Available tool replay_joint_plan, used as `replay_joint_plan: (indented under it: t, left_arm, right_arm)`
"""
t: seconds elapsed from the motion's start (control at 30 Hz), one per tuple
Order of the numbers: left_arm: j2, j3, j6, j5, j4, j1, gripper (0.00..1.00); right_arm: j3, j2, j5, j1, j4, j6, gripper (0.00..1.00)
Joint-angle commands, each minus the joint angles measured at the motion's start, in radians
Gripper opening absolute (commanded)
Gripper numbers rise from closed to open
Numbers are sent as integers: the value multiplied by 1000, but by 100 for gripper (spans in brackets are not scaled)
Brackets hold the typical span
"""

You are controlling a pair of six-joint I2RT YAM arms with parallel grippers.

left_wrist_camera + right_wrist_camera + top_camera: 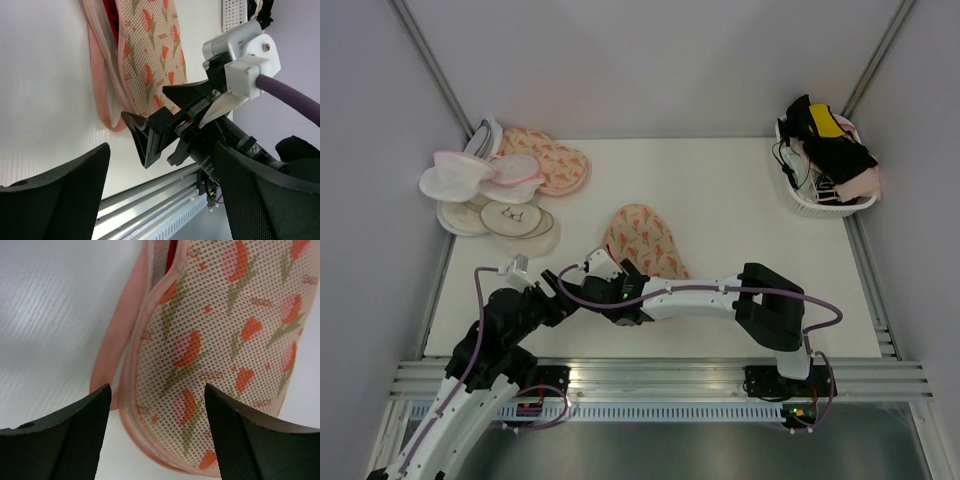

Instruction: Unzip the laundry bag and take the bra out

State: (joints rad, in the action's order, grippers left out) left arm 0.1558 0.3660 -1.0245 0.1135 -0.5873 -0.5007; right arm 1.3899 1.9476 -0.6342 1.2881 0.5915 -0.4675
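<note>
Okay: left gripper (161,150) and right gripper (156,390) gape wide, empty. Right hovers over near end of peach tulip-print padded laundry bag (220,340); best pinch top flap only, baring deep-red fabric bra (174,251).

The right arm stretches low and sideways, its right gripper (157,390) spread wide astride the near end of the laundry bag (642,240), while the left gripper (162,150), equally wide and holding nothing, hangs just left of that end, facing it.
</note>
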Motion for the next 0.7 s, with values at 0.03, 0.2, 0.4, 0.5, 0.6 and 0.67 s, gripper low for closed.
replay_joint_plan:
  t: [0.03, 0.2, 0.4, 0.5, 0.6, 0.67]
  left_arm:
    - [-16, 10, -26, 15, 0, -1, 88]
    - [-48, 19, -26, -3, -34, -1, 88]
    - [-61, 14, -25, -6, -51, -1, 88]
    - [-56, 7, -29, 2, -49, -1, 88]
    - [-55, 5, -29, 5, -49, -1, 88]
    - [-55, 5, -31, 5, -49, -1, 88]
  right_arm:
    - [63, 28, -137, -7, 82, -28, 78]
    - [29, 2, -159, -44, 77, -40, 52]
    - [0, -38, -191, -78, 90, -51, 5]
    - [-18, -76, -186, -78, 76, -48, 1]
    - [-28, -119, -188, -79, 74, -46, 0]
    - [-35, -144, -158, -79, 68, -42, 0]
